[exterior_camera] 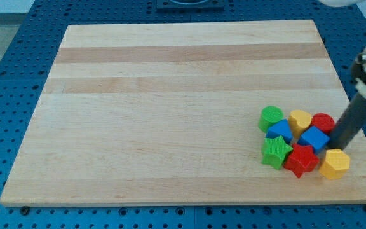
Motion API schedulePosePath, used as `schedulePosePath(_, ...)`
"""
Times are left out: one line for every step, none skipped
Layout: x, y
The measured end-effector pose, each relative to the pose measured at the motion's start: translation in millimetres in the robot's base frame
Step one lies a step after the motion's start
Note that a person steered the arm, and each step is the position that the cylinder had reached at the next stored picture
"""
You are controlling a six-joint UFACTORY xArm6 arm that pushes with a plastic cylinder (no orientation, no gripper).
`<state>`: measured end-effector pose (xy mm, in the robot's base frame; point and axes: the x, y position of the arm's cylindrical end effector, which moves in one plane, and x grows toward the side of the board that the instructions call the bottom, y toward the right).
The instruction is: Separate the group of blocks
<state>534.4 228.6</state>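
Scene: A wooden board (170, 95) is shown on a blue perforated table (5, 76), with eight small blocks bunched near the view's bottom right corner of the board.

Cluster, upper row: A green cylinder (271, 117), a yellow block (300, 119) of heart-like outline and a red block (323, 122) are seen side by side, apparently touching.

Cluster, middle: A blue block (280, 131) and a blue cube (314, 138) are wedged between the rows.

Cluster, lower row: A green star (276, 152), a red star (302, 159) and a yellow hexagonal block (335, 164) are lined up along the view's bottom edge of the group.

Progress: The separation is judged barely begun, if at all; every block is pressed against or set just beside a neighbour, and none is seen standing well apart. The whole of the spreading is judged to be left.

Arm pose: The dark rod is slanted down from the view's upper right, with pale arm housing visible above it.

End effector: Nothing is held, since no jaws are fitted; my tip (339, 147) is planted at the cluster's right-hand edge, just beside the blue cube and the red block, and just above the yellow hexagonal block.

Contact: Whether a block is actually touched cannot be told.
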Motion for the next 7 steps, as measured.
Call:
schedulePosePath(0, -28)
schedulePosePath(-7, -41)
schedulePosePath(-12, -34)
schedulePosePath(-12, -34)
schedulePosePath(-4, -34)
schedulePosePath(0, -34)
schedulePosePath(0, -44)
